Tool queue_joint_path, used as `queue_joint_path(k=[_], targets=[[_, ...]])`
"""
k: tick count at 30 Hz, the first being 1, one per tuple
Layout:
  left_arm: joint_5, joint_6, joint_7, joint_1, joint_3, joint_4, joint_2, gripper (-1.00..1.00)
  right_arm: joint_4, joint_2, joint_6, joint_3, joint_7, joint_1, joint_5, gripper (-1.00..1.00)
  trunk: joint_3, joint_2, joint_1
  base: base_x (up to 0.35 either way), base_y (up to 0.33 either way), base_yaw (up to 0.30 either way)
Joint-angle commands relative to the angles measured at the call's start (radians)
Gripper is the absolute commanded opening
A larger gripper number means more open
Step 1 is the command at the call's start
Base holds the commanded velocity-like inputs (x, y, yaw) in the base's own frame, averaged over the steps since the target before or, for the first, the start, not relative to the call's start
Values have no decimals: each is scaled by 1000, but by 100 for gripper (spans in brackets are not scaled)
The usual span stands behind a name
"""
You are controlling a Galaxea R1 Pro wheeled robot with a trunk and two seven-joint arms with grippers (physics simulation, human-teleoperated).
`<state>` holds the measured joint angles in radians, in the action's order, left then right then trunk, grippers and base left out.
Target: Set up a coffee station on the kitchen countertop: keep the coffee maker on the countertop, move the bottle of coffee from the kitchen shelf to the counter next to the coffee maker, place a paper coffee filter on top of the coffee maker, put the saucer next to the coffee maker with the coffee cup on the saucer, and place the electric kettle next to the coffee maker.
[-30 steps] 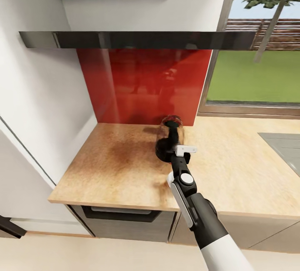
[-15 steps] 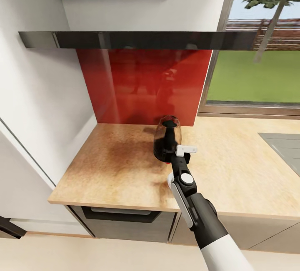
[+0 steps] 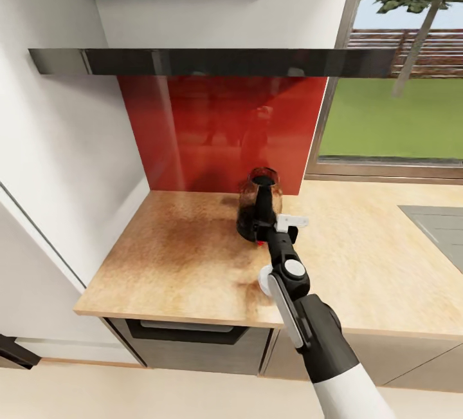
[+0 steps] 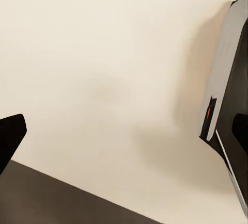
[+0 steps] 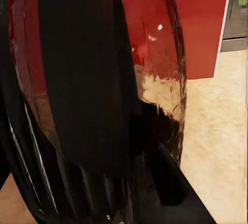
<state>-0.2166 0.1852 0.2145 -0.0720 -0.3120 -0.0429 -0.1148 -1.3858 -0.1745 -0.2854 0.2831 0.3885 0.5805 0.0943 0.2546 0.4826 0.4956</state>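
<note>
The electric kettle (image 3: 258,205) sits on the tabletop (image 3: 167,258) near its back edge, just in front of the red splashback (image 3: 212,129) and well clear of the grey sink (image 3: 440,223) at the right end. From the head camera it appears upright or very nearly so, with its black handle facing the front edge.

Handling assessment: the body is dark glass, so it is judged rigid, smooth, likely slippery and breakable under a knock. The black base adds weight low down. The handle is the sound place to take hold; the glass wall is not.

The right claw (image 3: 269,229) is at that handle. The right wrist camera shows the handle (image 5: 88,79) and the glass (image 5: 160,59) pressed close against the lens. Contact looks probable, but whether the jaws are clamped cannot be told from these views. The left claw (image 4: 124,141) hangs over a plain pale surface with its dark fingertips (image 4: 10,136) set wide apart, holding nothing.

Change noted: a second ago the kettle stood about as upright as now, a little nearer the front edge. It now stands slightly nearer the splashback, and the right arm has advanced slightly.
</note>
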Motion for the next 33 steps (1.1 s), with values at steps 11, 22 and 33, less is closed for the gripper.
queue_joint_path(k=[11, 22, 33], targets=[[-6, 7, 3, -4, -19, -8, 11, 100, -104, 32, -78, 1, 7, 1, 12, -100, 2, 2, 0, 0, 0, 0], [-16, 8, 1, -9, -5, -13, -2, 100, -114, 33, -75, 6, 7, -1, 14, -100, 2, 2, 0, 0, 0, 0], [-16, 39, 2, -8, -2, -10, -1, 100, -117, 36, -73, 5, 7, -14, 11, -100, -3, 2, 0, 0, 0, -170]])
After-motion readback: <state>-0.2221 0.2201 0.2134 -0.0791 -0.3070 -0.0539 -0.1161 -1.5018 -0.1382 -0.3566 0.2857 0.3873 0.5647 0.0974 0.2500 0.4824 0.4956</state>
